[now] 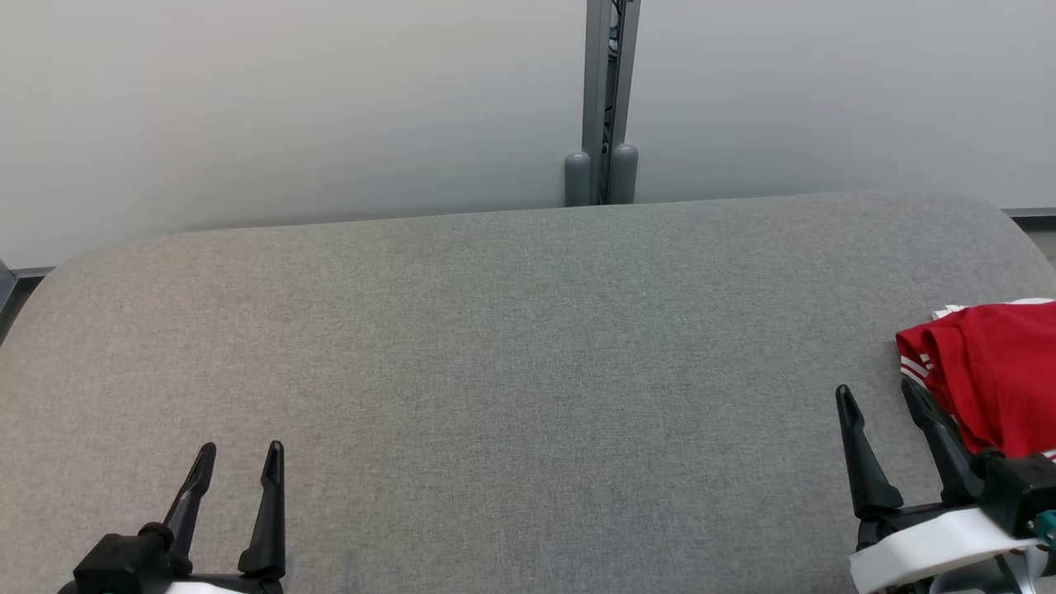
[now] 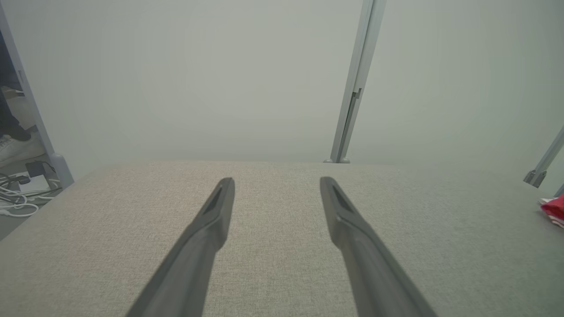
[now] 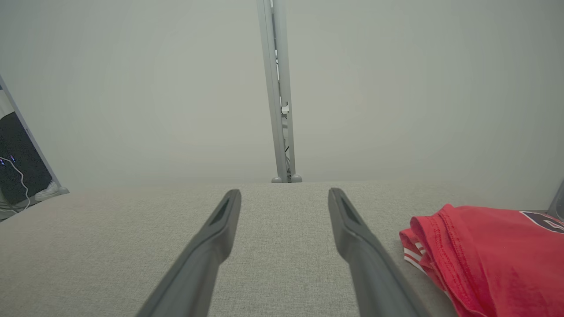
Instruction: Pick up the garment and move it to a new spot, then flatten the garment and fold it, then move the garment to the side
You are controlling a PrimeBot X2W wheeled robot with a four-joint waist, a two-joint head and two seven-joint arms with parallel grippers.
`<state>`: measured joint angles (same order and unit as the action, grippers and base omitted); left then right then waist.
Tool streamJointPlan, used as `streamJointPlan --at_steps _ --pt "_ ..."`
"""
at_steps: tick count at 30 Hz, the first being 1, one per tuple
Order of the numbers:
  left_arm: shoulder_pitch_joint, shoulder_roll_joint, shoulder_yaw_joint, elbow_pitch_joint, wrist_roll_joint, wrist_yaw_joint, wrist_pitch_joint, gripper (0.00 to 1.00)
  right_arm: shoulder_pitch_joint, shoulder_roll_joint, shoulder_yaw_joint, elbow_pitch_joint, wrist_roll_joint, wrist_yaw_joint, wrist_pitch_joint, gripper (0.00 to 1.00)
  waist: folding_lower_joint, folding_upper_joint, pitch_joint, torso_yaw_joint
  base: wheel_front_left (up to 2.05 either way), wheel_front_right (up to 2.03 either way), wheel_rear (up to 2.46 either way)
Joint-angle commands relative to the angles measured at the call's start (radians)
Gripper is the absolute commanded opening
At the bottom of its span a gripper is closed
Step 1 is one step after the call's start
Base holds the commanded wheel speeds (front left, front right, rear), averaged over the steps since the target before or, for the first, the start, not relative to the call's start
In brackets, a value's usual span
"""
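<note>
Beyond the left hand (image 1: 241,447), off its outer side and past the worktop's (image 1: 528,355) rounded end, the left wrist view shows white cables (image 2: 17,200) on the floor and a white shoe (image 2: 12,149) behind a slanted grey frame. The left hand itself hangs low over the near edge of the grey, cloth-covered worktop, its two dark fingers spread wide and pointing towards the far edge. Nothing lies between the fingers except bare fabric.

From the left hand's inner side across to the right hand, the worktop is a plain grey stretch. Ahead of this stretch, at the worktop's far edge, a grey metal post (image 1: 609,99) rises against the pale wall (image 1: 289,107), with two rounded feet at its base.

The right hand (image 1: 874,388) is also low over the near part of the worktop, its fingers wide apart, holding nothing and pointing the same way as the other's.

The garment (image 1: 990,371) lies just beside the right hand's outer finger, on the worktop's right end. It is red, gathered into folded layers, with white stripes along the edge nearest the hand and a stitched hem curling over the top. In the right wrist view a dark printed patch shows on its far side. The outer finger does not touch the cloth. The garment is well apart from the left hand.
</note>
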<state>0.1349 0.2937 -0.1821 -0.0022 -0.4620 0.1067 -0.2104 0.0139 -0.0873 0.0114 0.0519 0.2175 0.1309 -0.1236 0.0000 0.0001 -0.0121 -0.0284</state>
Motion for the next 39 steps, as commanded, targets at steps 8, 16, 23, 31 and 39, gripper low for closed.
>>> streamJointPlan --at_steps 8,16,23,31,39 --pt "-0.017 0.004 -0.003 0.004 -0.006 0.009 -0.001 1.00 0.009 -0.002 -0.005 -0.008 -0.010 0.000 0.004 1.00 0.0000 -0.0001 0.004 0.007 0.00 0.00 0.00" --pt "-0.021 0.005 -0.005 0.007 -0.010 0.013 -0.001 1.00 0.012 0.001 -0.005 -0.007 -0.003 0.000 0.001 1.00 0.0000 -0.0001 0.004 0.009 0.00 0.00 0.00" --pt "-0.024 0.009 -0.007 0.007 -0.013 0.017 -0.003 1.00 0.012 0.002 -0.002 -0.008 -0.001 0.000 -0.002 1.00 0.0000 -0.0001 0.007 0.013 0.00 0.00 0.00" --pt "-0.022 0.010 -0.011 0.007 -0.015 0.018 -0.006 1.00 0.011 0.001 0.000 -0.008 0.001 0.000 -0.005 1.00 0.0000 -0.0001 0.008 0.017 0.00 0.00 0.00" --pt "-0.008 -0.016 -0.008 0.022 -0.068 0.006 0.009 0.00 0.016 0.012 0.000 0.009 0.068 0.000 0.006 0.00 0.0000 -0.0001 0.008 0.018 0.00 0.00 0.00"
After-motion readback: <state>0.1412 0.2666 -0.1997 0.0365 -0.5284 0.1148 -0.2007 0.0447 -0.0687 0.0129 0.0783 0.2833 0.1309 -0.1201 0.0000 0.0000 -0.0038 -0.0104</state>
